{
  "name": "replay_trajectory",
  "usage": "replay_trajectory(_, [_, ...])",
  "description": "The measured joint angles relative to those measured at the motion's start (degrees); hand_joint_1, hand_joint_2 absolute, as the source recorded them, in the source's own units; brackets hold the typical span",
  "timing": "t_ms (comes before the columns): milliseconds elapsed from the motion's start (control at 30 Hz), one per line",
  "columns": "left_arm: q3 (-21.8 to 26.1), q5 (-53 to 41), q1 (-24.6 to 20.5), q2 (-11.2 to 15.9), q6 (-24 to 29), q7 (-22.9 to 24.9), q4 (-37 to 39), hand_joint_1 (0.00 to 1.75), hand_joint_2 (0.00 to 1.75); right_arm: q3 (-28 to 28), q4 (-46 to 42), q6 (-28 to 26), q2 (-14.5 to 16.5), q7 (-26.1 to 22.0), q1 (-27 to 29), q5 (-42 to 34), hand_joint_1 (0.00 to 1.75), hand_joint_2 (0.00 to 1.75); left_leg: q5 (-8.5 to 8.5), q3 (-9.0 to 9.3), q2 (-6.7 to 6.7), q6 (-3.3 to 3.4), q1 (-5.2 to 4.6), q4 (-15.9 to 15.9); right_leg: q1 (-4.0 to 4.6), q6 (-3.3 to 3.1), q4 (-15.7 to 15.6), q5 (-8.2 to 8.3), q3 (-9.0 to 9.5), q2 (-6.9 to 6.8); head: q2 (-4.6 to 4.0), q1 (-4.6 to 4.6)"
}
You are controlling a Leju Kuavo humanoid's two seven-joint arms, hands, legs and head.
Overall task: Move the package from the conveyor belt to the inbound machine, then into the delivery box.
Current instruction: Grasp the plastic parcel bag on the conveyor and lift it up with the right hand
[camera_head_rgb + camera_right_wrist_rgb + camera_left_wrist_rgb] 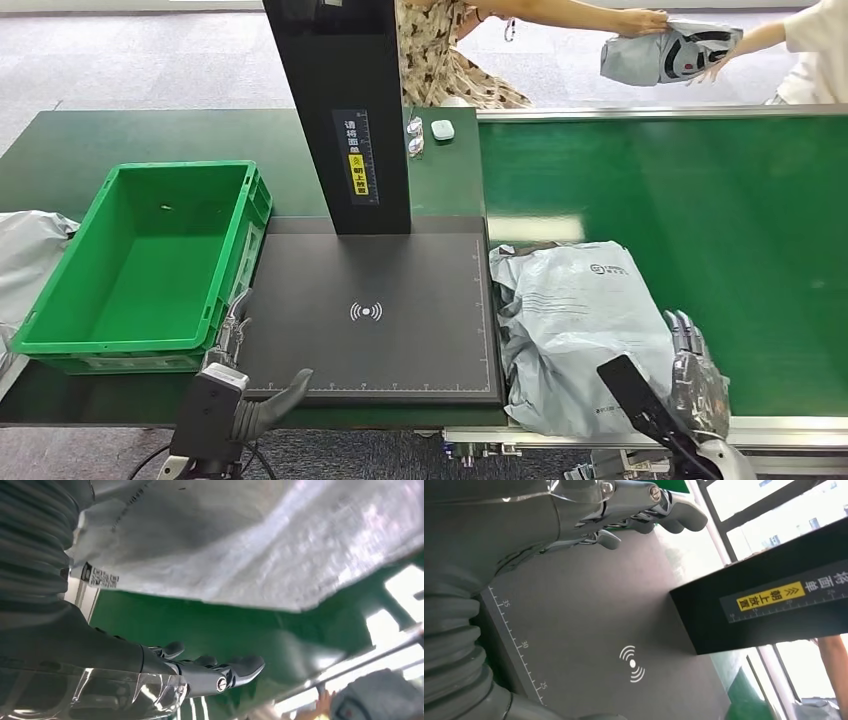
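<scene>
The package (580, 330) hides part of the right robot hand (690, 365).

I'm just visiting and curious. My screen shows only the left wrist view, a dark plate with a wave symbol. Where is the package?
Observer: The grey package lies on the green conveyor belt, right beside the plate.
Operator: Is anything holding it?
Observer: No. The right hand is at the package's right side with its fingers apart, gripping nothing.
Operator: And the delivery box?
Observer: A green crate sits on the plate's other side, with no package in it.
</scene>
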Motion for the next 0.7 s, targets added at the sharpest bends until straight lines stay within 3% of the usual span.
replay_trajectory(100, [0.0, 1.5, -0.4, 0.4, -0.6, -0.8, 0.4, 0.00, 1.75, -1.5, 3.0, 10.2, -4.3, -1.4, -0.2, -3.2, 0.00, 1.75, -0.01, -0.01, -0.06, 0.01, 0.00, 0.0, -0.01, 0.00, 0.0, 0.00, 0.00, -0.05, 0.00, 0.00])
replay_trajectory(200, [0.0, 2.3, -1.0, 0.9, -0.9, -1.2, 1.2, 0.00, 1.75, -1.8, 6.3, 14.5, -8.1, -1.9, -0.2, -3.6, 0.00, 1.75, -0.01, -0.01, -0.08, 0.02, 0.00, 0.0, -0.01, 0.01, 0.0, -0.01, 0.00, -0.08, 0.00, -0.01])
replay_trajectory(367, [0.0, 2.9, -2.0, 1.5, -1.0, -1.4, 2.1, 0.00, 1.75, -1.0, 10.8, 16.8, -12.5, -1.2, -0.2, -3.7, 0.00, 1.75, -0.02, -0.01, -0.08, 0.02, 0.01, 0.0, 0.00, 0.03, 0.0, -0.03, 0.00, -0.08, 0.00, -0.01])
replay_trajectory(700, [0.0, 4.8, -2.5, 2.7, -0.5, -1.7, 3.6, 0.00, 1.75, 2.6, 16.3, 17.4, -18.2, 0.0, -0.7, -7.1, 0.06, 1.75, -0.02, -0.01, -0.08, 0.03, 0.00, 0.0, -0.01, 0.08, 0.0, -0.06, 0.02, -0.07, 0.00, -0.01])
